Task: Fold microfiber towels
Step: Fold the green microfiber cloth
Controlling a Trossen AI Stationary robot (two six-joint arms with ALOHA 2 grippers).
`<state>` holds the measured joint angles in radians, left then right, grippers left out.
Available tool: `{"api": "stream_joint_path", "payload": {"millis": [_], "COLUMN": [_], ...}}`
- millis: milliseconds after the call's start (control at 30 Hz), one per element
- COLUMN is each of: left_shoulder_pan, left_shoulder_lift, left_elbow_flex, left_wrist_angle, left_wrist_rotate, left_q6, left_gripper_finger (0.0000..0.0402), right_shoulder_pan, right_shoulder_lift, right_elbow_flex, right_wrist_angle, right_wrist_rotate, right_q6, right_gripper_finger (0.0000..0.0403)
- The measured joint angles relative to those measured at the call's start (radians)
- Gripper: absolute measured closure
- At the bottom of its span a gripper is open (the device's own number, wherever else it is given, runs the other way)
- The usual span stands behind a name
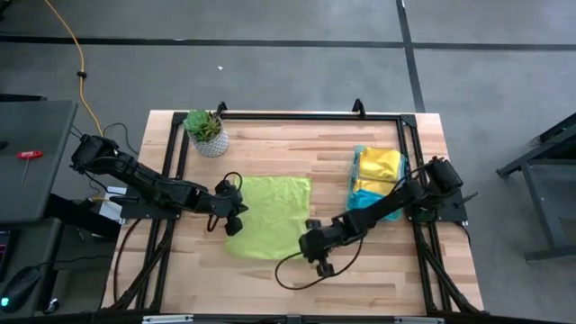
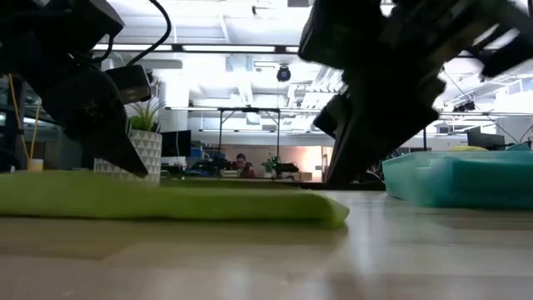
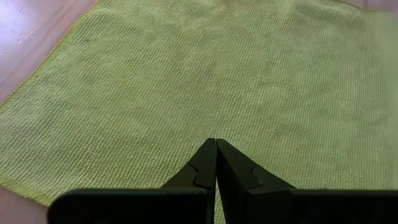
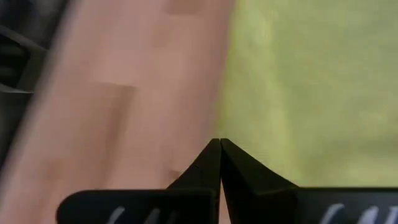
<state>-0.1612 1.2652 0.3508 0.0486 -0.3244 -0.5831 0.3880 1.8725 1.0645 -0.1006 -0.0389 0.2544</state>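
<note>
Lime green towel (image 1: pixel 268 216) lies flat, nearly square, between both pressed-together tools (image 1: pixel 236 212) (image 1: pixel 314 245).

Reaching in from the left edge, left arm stretching low toward the middle, left end effector (image 1: pixel 236 205) hanging with fingers (image 3: pixel 205 167) pressed together. Reaching in from the right, right arm angling down toward the near middle, right end effector (image 1: pixel 312 245) hanging close to the tabletop (image 1: pixel 270 274), fingers (image 4: pixel 210 163) meeting at the tips.
</note>
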Motion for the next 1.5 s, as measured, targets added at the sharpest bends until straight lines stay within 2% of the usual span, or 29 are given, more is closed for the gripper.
{"api": "stream_joint_path", "payload": {"millis": [133,200,500,600,700,800,900,1067,1133,1233,1367,1500], "left_shoulder_pan": [0.000,0.000,-0.003,-0.029,-0.083,-0.147,-0.226,-0.380,-0.433,-0.504,-0.578,-0.618], "left_shoulder_lift": [0.000,0.000,0.000,0.000,0.000,0.000,0.000,0.000,0.000,-0.001,0.031,0.123], "left_elbow_flex": [0.000,0.000,0.000,0.000,0.004,0.062,0.162,0.341,0.386,0.402,0.402,0.402], "left_wrist_angle": [0.000,0.000,-0.006,0.081,0.245,0.267,0.161,-0.206,-0.353,-0.490,-0.590,-0.587], "left_wrist_rotate": [0.000,0.000,0.060,0.099,0.128,0.114,0.054,-0.078,-0.086,-0.056,-0.029,-0.026], "left_q6": [0.002,0.002,0.001,0.029,0.109,0.171,0.196,0.166,0.100,-0.038,-0.174,-0.188], "left_gripper_finger": [0.0402,0.0402,0.0401,0.0396,0.0380,0.0359,0.0332,0.0282,0.0266,0.0248,0.0243,0.0243], "right_shoulder_pan": [0.017,0.030,0.015,0.004,0.003,0.003,0.003,0.003,0.003,0.003,0.003,0.003], "right_shoulder_lift": [0.000,0.000,0.000,0.000,0.000,0.000,0.000,0.000,0.000,0.000,0.000,0.000], "right_elbow_flex": [0.000,0.000,0.000,0.000,0.000,0.000,0.000,0.000,0.000,0.000,0.000,0.000], "right_wrist_angle": [0.053,0.058,0.050,0.045,0.045,0.045,0.038,0.031,0.031,0.031,0.031,0.032], "right_wrist_rotate": [-0.161,-0.186,-0.117,-0.116,-0.116,-0.116,-0.116,-0.116,-0.116,-0.116,-0.116,-0.116], "right_q6": [0.006,-0.007,-0.028,-0.028,-0.028,-0.028,-0.028,-0.028,-0.028,-0.028,-0.028,-0.028], "right_gripper_finger": [0.0403,0.0403,0.0403,0.0403,0.0403,0.0403,0.0403,0.0403,0.0403,0.0403,0.0403,0.0403]}}
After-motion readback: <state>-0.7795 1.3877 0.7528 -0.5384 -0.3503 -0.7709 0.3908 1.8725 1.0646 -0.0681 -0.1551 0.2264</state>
